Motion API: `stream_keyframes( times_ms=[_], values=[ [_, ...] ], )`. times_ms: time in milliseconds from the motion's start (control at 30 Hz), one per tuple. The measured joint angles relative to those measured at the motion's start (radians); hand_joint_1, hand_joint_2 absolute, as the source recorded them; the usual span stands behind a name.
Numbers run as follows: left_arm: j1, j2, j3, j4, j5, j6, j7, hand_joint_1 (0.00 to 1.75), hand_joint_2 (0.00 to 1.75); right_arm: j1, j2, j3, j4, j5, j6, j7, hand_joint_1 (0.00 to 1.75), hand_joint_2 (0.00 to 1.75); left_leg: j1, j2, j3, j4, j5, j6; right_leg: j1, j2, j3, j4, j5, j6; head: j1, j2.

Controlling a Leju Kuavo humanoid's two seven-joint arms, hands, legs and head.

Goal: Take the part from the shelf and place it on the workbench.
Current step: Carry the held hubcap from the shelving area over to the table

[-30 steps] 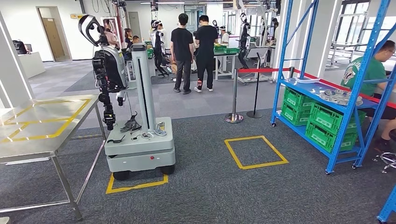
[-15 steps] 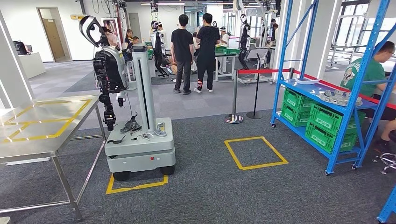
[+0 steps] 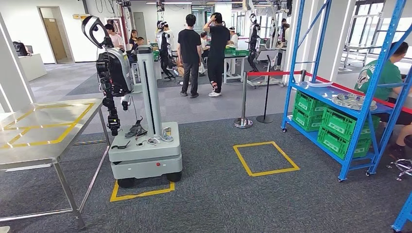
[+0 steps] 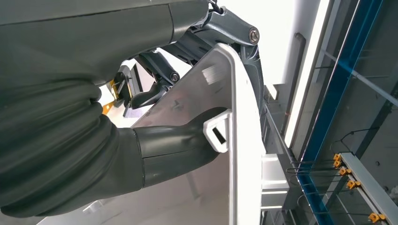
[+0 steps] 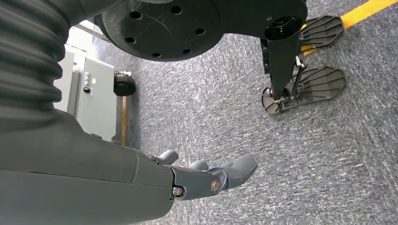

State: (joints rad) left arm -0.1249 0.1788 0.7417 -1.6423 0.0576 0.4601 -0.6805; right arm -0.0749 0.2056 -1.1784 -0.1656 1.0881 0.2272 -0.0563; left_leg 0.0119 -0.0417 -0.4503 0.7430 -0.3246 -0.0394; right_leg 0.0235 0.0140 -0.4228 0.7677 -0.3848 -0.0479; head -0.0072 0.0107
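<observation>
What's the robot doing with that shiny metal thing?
The robot's left hand holds a flat silver metal part, its thumb pressed across the face. Its right hand holds nothing, fingers apart, hanging over the grey carpet. Ahead on the left stands the steel workbench with yellow tape lines; the blue shelf with green crates is on the right. The part is not on the workbench yet, so it probably gets carried there next.

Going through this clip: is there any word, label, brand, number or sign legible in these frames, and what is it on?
No text can be read in any view.
The green T-shirt of the seated person carries a white print, too blurred to read.
The yellow sign above the far doorway is too small to read.
The flat silver metal part in the left hand shows no markings.
</observation>
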Motion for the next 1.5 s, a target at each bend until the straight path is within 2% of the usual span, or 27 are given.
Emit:
stream_keyframes(
  times_ms=[333, 733, 1133, 1500],
  values=[
    [-0.006, 0.0, -0.019, 0.021, -0.001, 0.009, 0.0, 1.75, 1.75, 0.0, 0.0, -0.022, 0.0, -0.029, -0.019, 0.015, 0.0, 1.75, 0.0, 0.0, 0.008, -0.013, 0.006, 0.001, 0.0, 0.0, 0.008, -0.013, 0.006, 0.0, 0.0, 0.0],
    [-0.005, 0.004, -0.023, 0.024, -0.001, 0.011, 0.001, 1.75, 1.75, 0.0, -0.001, -0.031, 0.0, -0.034, -0.031, 0.03, 0.0, 1.75, 0.0, 0.0, -0.011, 0.031, -0.015, 0.001, 0.0, 0.0, -0.01, 0.03, -0.014, 0.0, 0.0, 0.0],
    [-0.005, 0.017, -0.04, 0.028, 0.003, 0.011, 0.008, 1.75, 1.75, 0.0, -0.001, -0.047, 0.0, -0.043, -0.038, 0.032, 0.0, 1.75, 0.0, 0.0, -0.012, 0.033, -0.016, 0.001, 0.0, 0.0, -0.012, 0.032, -0.015, 0.0, 0.0, 0.0],
    [-0.01, 0.003, -0.144, 0.055, 0.036, -0.01, 0.0, 1.75, 1.75, -0.001, -0.001, -0.048, 0.0, -0.043, -0.045, 0.032, 0.0, 1.75, -0.001, 0.001, -0.012, 0.033, -0.016, 0.001, 0.0, 0.001, -0.012, 0.032, -0.015, 0.0, 0.0, 0.0]
  ],
)
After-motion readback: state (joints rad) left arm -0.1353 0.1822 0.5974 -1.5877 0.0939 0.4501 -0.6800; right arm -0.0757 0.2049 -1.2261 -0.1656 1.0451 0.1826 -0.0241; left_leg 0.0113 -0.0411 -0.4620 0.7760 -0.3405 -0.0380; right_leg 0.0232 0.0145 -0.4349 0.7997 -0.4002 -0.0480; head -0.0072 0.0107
